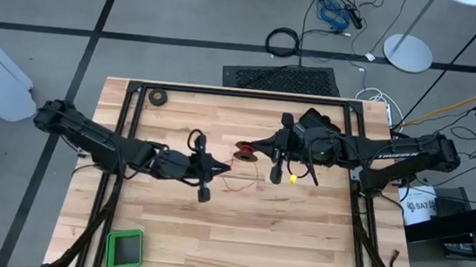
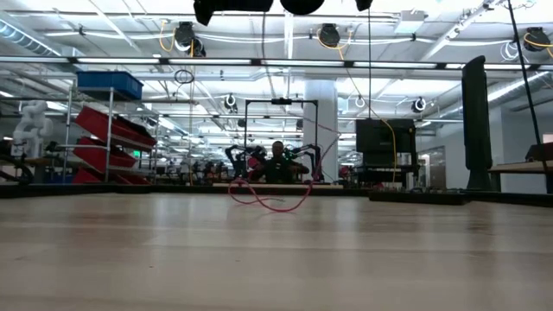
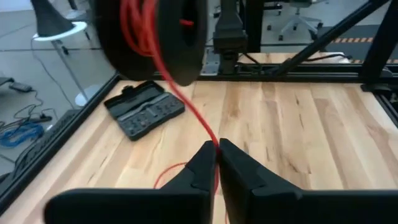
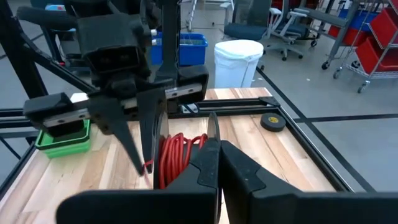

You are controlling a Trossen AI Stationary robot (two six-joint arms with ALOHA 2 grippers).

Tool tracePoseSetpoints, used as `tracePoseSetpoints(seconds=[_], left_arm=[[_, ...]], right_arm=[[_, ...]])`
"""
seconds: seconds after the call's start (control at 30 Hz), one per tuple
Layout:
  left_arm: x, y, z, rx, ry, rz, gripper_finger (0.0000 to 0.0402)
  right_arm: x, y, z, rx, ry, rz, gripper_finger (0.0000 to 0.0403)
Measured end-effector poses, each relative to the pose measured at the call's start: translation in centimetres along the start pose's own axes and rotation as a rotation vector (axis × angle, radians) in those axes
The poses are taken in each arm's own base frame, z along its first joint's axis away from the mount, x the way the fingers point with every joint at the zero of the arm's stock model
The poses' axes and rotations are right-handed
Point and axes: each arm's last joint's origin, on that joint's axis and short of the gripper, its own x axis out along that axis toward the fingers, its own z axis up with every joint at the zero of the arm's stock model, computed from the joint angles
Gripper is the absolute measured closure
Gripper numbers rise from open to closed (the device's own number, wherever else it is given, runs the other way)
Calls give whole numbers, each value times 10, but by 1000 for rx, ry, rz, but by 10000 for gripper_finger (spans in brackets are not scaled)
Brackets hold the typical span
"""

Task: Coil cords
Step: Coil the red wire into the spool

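A small black reel point(image 1: 243, 152), wound with thin red wire point(image 4: 177, 155), hangs above the table's middle with my right gripper point(image 1: 254, 148) shut on it. My left gripper point(image 1: 223, 164) stands just left of the reel, its fingers closed on the red wire point(image 3: 186, 99) that runs slanting down from the reel point(image 3: 155, 37). The rest of the wire lies in loose loops on the wooden table point(image 1: 235, 182), and these loops also show in the low view point(image 2: 268, 199). My left gripper pinches one strand of the red wire point(image 3: 215, 144) between its two fingertips, a short way below the reel. The strand runs straight from the reel to the fingers. Beyond them it drops slack to the table point(image 3: 163, 177). My right gripper holds the reel by its thin black side disc point(image 4: 213, 127), pinched edge-on between the fingertips point(image 4: 208, 163). It comes nearly level from the table's right. The reel is clear of the table, its red windings point(image 4: 180, 149) beside the fingers.
A black tape roll point(image 1: 159, 97) lies at the far left corner and a green box point(image 1: 124, 248) near the front left. A black case point(image 3: 144, 109) lies at the far right. Black frame rails point(image 1: 224, 91) border the table. A small yellow thing point(image 1: 291, 179) hangs under the right arm.
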Motion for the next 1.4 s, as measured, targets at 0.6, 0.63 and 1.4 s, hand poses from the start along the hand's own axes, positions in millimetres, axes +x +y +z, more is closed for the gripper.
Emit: tracePoseSetpoints(seconds=[0.6,0.63,1.4], left_arm=[[-38,3,16,-26,-55,-33,317],[-42,3,16,-35,-51,-28,317],[1,-45,-68,-224,-189,121,314]], right_arm=[[0,0,0,-24,4,-1,403],[0,0,0,-25,4,-1,403],[-3,-1,2,-34,-7,0,403]])
